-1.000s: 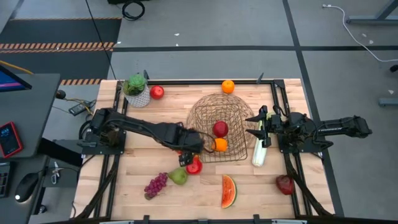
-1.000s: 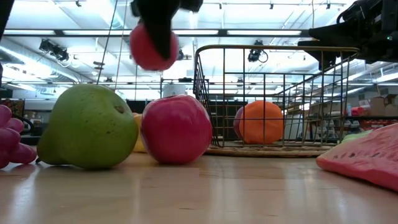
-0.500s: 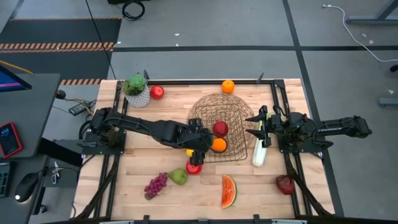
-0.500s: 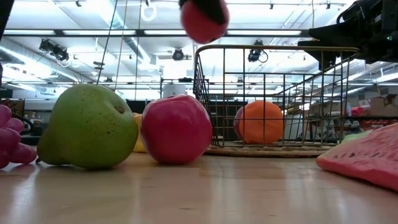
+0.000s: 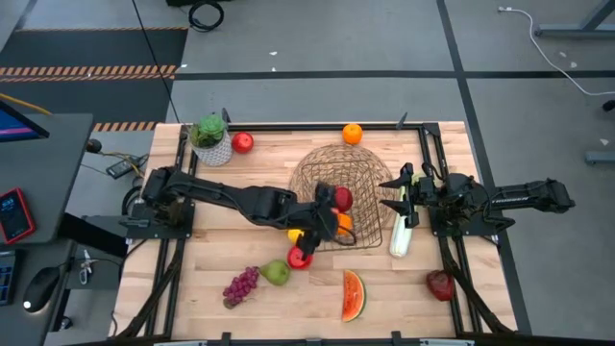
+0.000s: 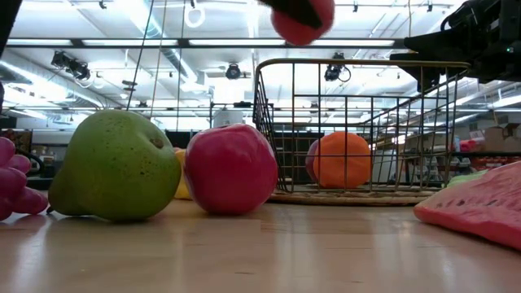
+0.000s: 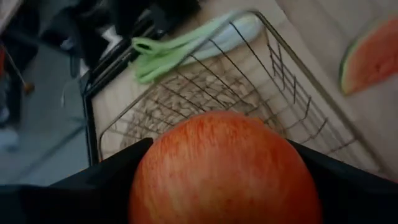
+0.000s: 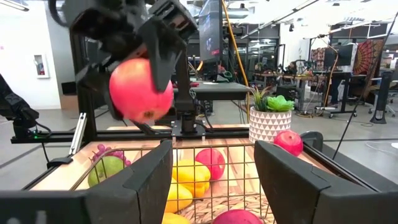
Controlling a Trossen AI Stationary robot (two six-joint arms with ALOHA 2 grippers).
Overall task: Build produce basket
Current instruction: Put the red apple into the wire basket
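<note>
Before you, the basket sits at the table's middle with an apple and an orange inside. The left gripper holds another apple above the basket's left rim. To your right, just beside the basket, lies the celery stalk. Nearer you sit the grapes, pear and watermelon slice. The plant pot stands at the far left.

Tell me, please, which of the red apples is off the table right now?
The apple clamped in the left gripper, held above the basket rim. The other red apples rest on the table or inside the basket.
</note>
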